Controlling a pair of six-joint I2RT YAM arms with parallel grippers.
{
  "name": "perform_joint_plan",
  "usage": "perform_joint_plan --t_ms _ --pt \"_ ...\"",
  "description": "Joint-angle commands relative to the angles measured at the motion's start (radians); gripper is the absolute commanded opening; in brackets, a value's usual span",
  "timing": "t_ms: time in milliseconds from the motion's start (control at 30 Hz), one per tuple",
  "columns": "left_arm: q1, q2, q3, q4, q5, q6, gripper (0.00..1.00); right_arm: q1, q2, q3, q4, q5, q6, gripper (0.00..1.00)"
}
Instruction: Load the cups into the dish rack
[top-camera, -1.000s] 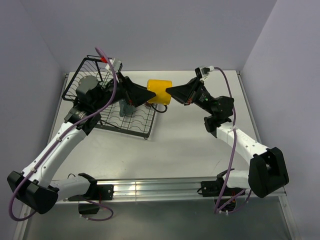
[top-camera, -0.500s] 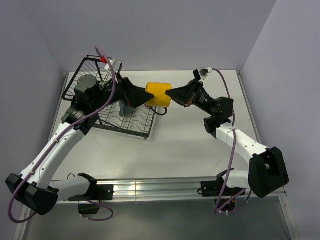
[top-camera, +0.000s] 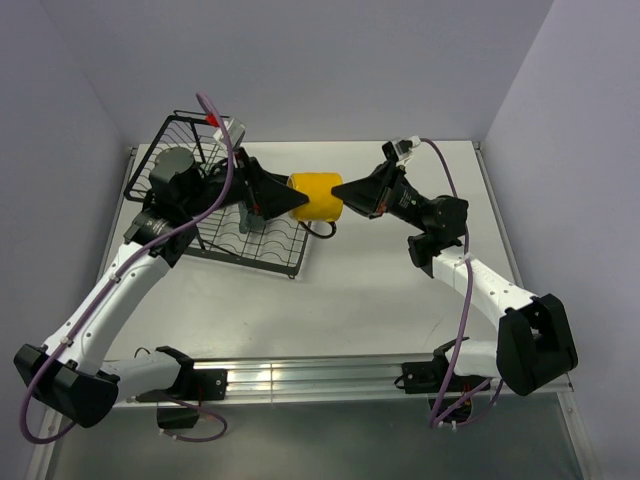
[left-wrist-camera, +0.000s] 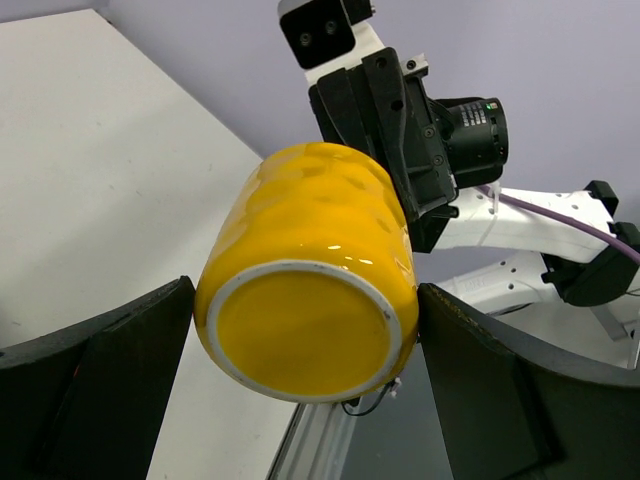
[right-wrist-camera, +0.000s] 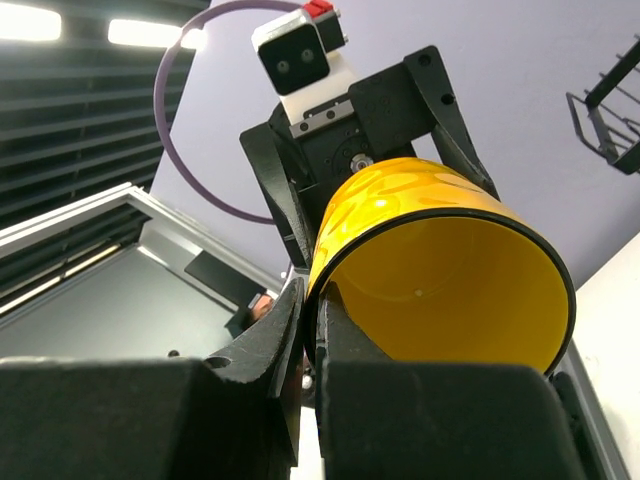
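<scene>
Yellow mug (top-camera: 316, 195): held on its side in mid-air, just right of the black wire dish rack (top-camera: 270, 248), above the white table (top-camera: 380, 290). Pinched at the rim wall by the right gripper (top-camera: 338, 188), fingers clamped together on it. Flanked at the base by the left gripper (top-camera: 297, 201), fingers spread wide, contact not discernible.

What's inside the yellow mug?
Nothing shows inside the yellow mug, only its shiny bare wall. The right gripper, shut on the rim, covers a small bit of the inside there.
</scene>
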Motion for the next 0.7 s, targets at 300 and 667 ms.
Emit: perform_joint_plan --t_ms 300,667 --pt "0.004 0.033 -0.012 0.055 0.096 -0.005 0.99 0.01 -0.09 0.058 0.183 0.019 -0.105 0.0" --pt "-0.038 0.073 0.005 0.066 0.098 -0.011 0.99 0.027 -0.061 0.086 0.164 0.016 -0.122 0.0"
